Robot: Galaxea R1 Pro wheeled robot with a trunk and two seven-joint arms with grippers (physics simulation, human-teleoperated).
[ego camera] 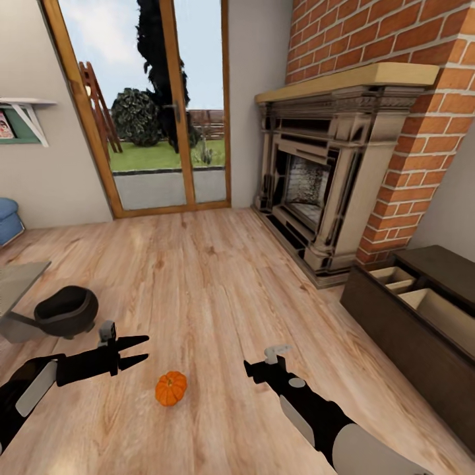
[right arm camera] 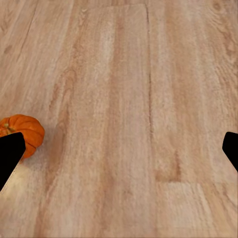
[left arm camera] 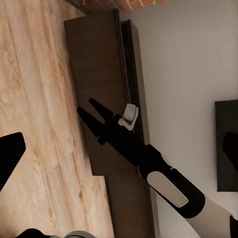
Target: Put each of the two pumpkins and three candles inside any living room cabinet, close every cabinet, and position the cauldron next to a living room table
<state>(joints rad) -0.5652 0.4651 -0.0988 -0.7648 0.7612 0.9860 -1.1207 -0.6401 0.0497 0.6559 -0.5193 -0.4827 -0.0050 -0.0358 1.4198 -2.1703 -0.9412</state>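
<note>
A pumpkin (ego camera: 171, 388) is seen on the wooden floor (ego camera: 218, 284), between the two pincers and touched by neither; in the right wrist view it (right arm camera: 21, 133) is partly cut off by the frame edge and by a dark fingertip (right arm camera: 9, 157). The left pincer (ego camera: 137, 351) is held above the floor near the pumpkin, its two fingers parted a little with nothing between them. The right pincer (ego camera: 251, 368) is harder to make out in the head view; in the left wrist view it (left arm camera: 88, 112) is shown slightly open and empty. Farther left, the cauldron (ego camera: 66, 311) is set on the floor just beside the tabletop (ego camera: 16, 280), which is cut off by the frame. To the right, the cabinet (ego camera: 409, 330) is seen with a drawer open, pale compartments showing, its near end cropped. Beyond stand a fireplace (ego camera: 323, 171) and a glazed door (ego camera: 158, 105)
</note>
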